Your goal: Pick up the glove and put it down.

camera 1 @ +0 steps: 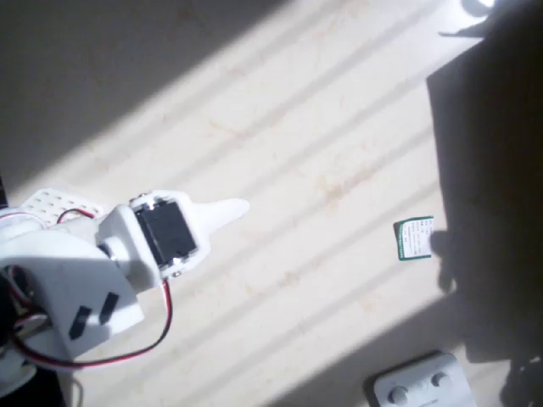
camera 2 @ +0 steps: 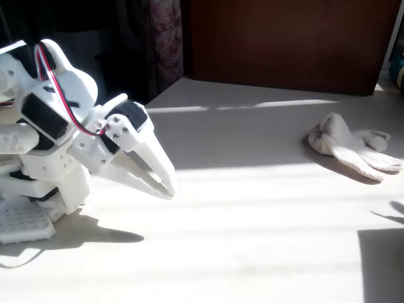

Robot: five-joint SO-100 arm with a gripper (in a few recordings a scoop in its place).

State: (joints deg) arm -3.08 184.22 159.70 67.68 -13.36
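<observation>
The beige glove [camera 2: 353, 145] lies crumpled on the table at the right of the fixed view, its stubby fingers pointing right. My white gripper [camera 2: 166, 188] hovers low over the table at the left, far from the glove, angled down and to the right. Its fingertips meet with nothing between them. From overhead the gripper [camera 1: 237, 208] reads as a single pointed shape aimed right, over bare sunlit tabletop.
A small green-and-white card [camera 1: 414, 239] lies at the right by a dark shadow. A white plastic block with screws [camera 1: 420, 383] sits at the bottom edge. The arm's perforated base plate [camera 2: 25, 222] is at the left. A dark wooden panel [camera 2: 284, 38] stands behind the table.
</observation>
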